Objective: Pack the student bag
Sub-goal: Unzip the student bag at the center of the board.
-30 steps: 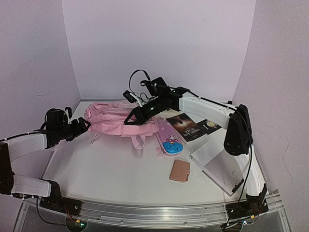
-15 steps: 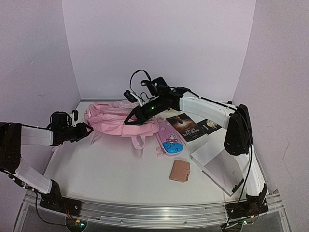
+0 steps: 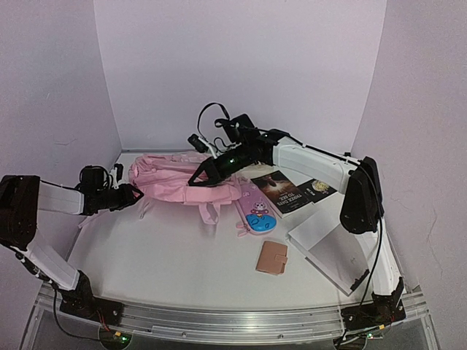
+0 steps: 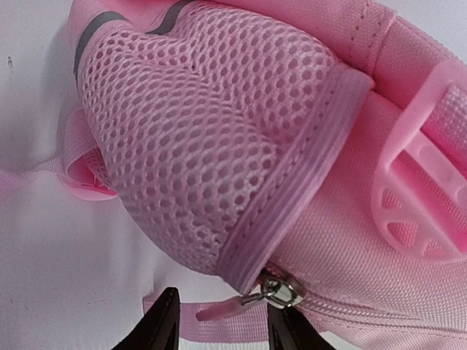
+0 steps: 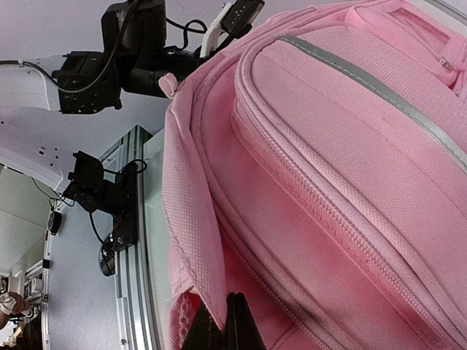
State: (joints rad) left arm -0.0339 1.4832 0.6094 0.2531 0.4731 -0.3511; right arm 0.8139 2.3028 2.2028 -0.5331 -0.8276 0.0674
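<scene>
Backpack first: the student bag point(image 3: 182, 182), soft and pink, lies on its side toward the far left of the white table point(image 3: 168, 262), its straps trailing onto the surface in front of it. Both arms are at it.

The left gripper point(image 4: 222, 328) has its nose at the bag's left end, low to the table, just under the mesh side pocket point(image 4: 197, 160). Its two black fingers stand partly apart with the zip pull point(image 4: 241, 300) lying across the gap. The metal slider sits against one finger, and a strip of pink strap shows between the tab's end and the other, so the jaws are not clamped on it.

The right gripper point(image 5: 219, 328) reaches over from the right and is closed tight on a fold of pink fabric at the bag's near edge. A grey stripe point(image 5: 379, 95) runs across the panel above it.

To the right of the bag, touching or nearly touching it, lies a pink oval pencil case point(image 3: 255, 208) with a blue cartoon patch. Beyond that is a dark book point(image 3: 281, 191) and a small black booklet point(image 3: 317, 189). Nearer the front sit a tan wallet point(image 3: 271, 257) and a white open folder point(image 3: 328, 244).
</scene>
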